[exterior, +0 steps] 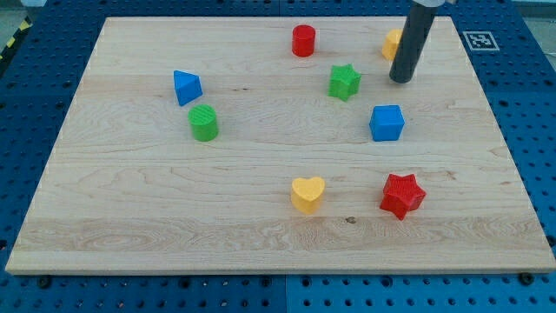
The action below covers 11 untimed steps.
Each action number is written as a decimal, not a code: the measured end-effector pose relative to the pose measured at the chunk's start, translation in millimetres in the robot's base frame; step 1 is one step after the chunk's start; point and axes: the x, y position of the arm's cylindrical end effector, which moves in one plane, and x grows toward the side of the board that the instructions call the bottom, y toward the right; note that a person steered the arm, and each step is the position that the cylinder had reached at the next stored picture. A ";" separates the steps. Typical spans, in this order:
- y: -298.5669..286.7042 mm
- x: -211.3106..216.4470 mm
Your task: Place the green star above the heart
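The green star lies in the upper middle-right of the wooden board. The yellow heart lies lower, near the view's bottom centre, a little left of the star's column. My tip touches the board to the right of the green star, with a gap between them, and above the blue cube. The rod comes down from the view's top right and partly hides a yellow block.
A red cylinder stands near the top edge. A blue triangular block and a green cylinder lie on the left. A red star lies right of the heart. A tag marker sits off the board's top right.
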 end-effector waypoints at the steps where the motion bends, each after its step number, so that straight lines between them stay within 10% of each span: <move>1: -31.7 7.6; 11: -108.5 66.3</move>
